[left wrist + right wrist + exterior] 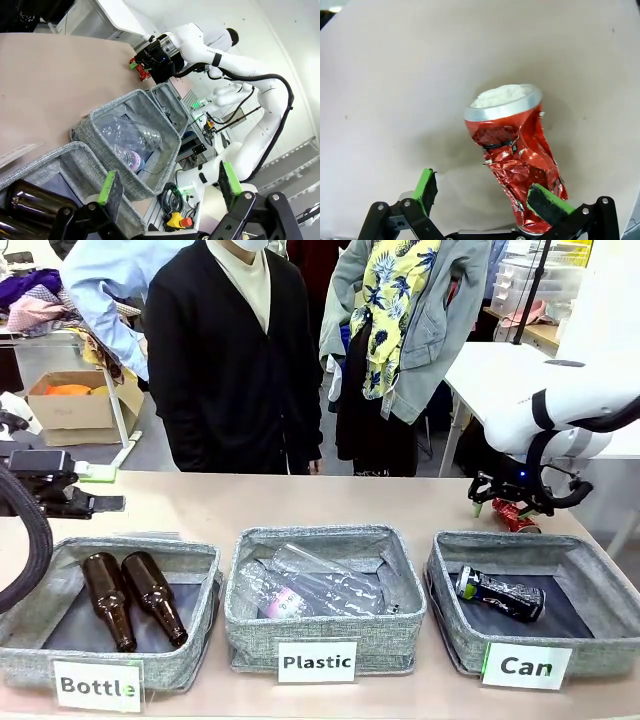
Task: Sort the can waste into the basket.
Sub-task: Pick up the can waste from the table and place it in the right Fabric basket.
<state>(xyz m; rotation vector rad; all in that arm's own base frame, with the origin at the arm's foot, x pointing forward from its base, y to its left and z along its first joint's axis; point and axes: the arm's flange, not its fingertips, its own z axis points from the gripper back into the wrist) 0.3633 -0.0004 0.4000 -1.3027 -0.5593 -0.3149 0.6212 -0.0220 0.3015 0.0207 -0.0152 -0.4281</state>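
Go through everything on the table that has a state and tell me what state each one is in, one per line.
Crushed shiny red metal can: crumpled, lying on the table, outside the bins.
Black metal can: lying on its side in the grey fabric "Can" basket.
Two brown glass bottles: lying in the "Bottle" bin.
Clear plastic bottles: lying in the "Plastic" bin.
Right gripper: open, just above the red can.
Left gripper: open, holding nothing.

The front camera looks across the beige table (300,505) toward the standing people. The left wrist camera, tilted, views it from the side. The right wrist camera looks closely down. All share the crushed shiny red can (516,515) (144,73) (520,165).
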